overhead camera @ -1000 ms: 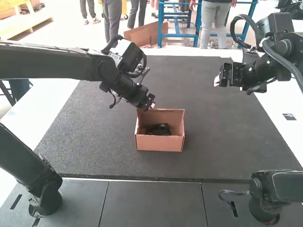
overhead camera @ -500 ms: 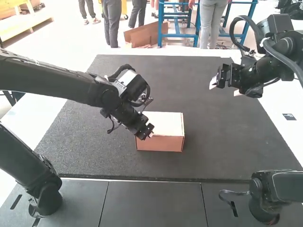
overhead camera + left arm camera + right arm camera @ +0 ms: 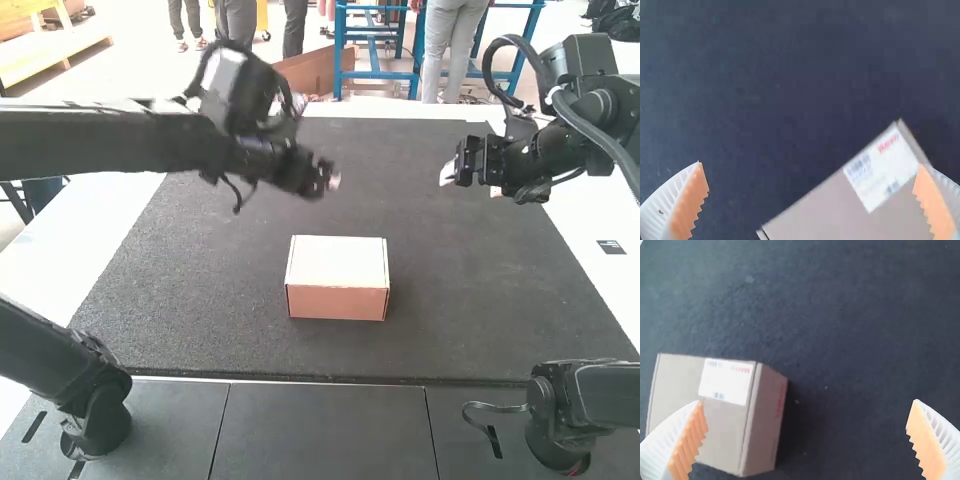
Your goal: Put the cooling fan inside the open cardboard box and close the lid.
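Observation:
A small cardboard box [image 3: 338, 276] sits near the middle of the black mat with its lid shut flat; the fan is hidden inside. The box [image 3: 855, 200] has a white label on its lid, which is also plain on the box [image 3: 715, 410] in the right wrist view. My left gripper [image 3: 328, 181] hangs in the air above and behind the box, open, with nothing between its ribbed white fingers [image 3: 682, 205]. My right gripper [image 3: 452, 169] hovers over the mat's back right, open and empty, well away from the box.
The black mat [image 3: 180, 280] covers most of the white table. White table margins lie at both sides, with a small dark tag [image 3: 611, 246] at the right edge. The arm bases [image 3: 90, 410] stand at the front corners.
The left gripper swept down over the open box, folding its lid shut, then rose up and back. The fan went out of sight under the lid. The right arm barely shifted.

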`<state>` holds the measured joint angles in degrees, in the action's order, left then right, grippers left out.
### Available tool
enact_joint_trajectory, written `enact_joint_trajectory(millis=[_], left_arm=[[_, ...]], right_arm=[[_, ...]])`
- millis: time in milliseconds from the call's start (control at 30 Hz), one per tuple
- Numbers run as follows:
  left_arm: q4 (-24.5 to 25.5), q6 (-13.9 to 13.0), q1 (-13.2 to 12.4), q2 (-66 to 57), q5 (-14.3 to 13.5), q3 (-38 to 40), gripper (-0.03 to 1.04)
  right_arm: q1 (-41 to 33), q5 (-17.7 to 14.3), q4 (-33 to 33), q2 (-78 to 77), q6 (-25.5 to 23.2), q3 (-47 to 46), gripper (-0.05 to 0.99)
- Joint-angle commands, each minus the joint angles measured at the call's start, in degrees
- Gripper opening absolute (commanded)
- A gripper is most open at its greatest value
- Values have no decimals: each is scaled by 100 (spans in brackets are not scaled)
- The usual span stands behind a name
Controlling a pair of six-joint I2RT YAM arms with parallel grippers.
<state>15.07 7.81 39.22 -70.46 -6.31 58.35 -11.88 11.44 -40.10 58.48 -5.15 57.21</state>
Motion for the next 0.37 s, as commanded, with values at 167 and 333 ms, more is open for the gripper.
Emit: enact_joint_trajectory(millis=[167, 333], left_arm=[[-901, 194, -793, 1254, 209, -790, 97], [-2395, 185, -1277, 2361, 490, -2196, 97]], right_arm=[[107, 34, 1883, -873, 436, -1010, 91], [107, -177, 3069, -1594, 409, -1792, 91]])
